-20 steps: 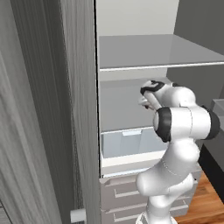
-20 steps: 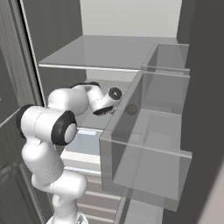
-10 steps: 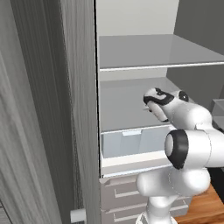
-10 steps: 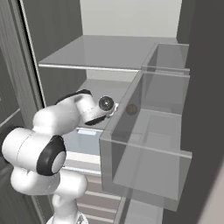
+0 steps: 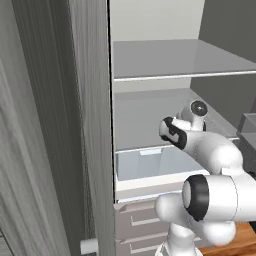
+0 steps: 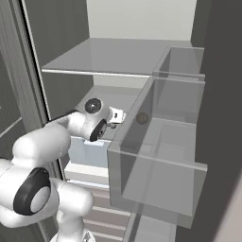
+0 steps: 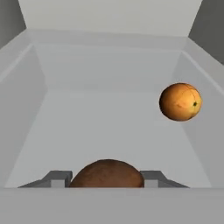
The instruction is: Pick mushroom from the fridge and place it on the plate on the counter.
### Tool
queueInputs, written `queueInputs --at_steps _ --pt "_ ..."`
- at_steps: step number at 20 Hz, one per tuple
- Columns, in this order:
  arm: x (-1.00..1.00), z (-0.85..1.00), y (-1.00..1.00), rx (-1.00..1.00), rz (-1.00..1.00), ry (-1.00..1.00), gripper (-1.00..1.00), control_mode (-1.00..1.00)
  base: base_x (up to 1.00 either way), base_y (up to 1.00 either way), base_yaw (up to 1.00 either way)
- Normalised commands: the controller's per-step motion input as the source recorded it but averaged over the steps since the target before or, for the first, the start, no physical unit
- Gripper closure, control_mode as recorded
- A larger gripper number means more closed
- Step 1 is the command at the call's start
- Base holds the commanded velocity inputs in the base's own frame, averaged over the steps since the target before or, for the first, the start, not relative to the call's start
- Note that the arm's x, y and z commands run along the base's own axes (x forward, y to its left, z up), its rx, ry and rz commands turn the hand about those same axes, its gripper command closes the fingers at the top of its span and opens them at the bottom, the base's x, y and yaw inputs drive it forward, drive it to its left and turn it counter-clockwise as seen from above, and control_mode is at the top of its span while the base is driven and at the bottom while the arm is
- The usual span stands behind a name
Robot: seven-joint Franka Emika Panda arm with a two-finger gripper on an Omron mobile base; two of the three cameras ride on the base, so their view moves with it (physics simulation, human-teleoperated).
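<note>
In the hand view the mushroom (image 7: 107, 172), a rounded brown lump, sits between the two grey fingertips, and my gripper (image 7: 107, 178) is shut on it. It is held just above the pale floor of the fridge shelf (image 7: 100, 127). From the right base view, my gripper (image 6: 117, 115) points into the middle compartment of the fridge (image 6: 108, 56), under the upper shelf (image 5: 175, 60). The plate and the counter are out of view.
A bright orange ball (image 7: 180, 102) lies on the same shelf, ahead and to the right. A translucent door bin (image 6: 160, 156) stands close on the hand's right. The bluish drawer (image 5: 150, 165) sits below, and the grey wood-grain door (image 5: 50, 125) stands open on the left.
The arm has folded, its elbow dropping low in front of the base. The hand has drawn back a little towards the fridge opening, and the grip stays the same.
</note>
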Motion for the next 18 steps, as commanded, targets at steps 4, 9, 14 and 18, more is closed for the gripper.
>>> queueInputs --at_steps 4,9,14,18 --pt "-0.62 0.41 -0.02 0.0 -0.23 0.13 1.0 -1.0 0.0 0.0 0.0" --pt "-0.75 0.18 -0.28 0.16 -0.18 0.03 1.0 -1.0 0.0 0.0 0.0" --pt "-0.62 0.17 -0.08 0.11 -0.09 0.09 1.0 -1.0 0.0 0.0 0.0" --pt "-0.52 0.29 0.04 0.0 0.0 0.16 1.0 -1.0 0.0 0.0 0.0"
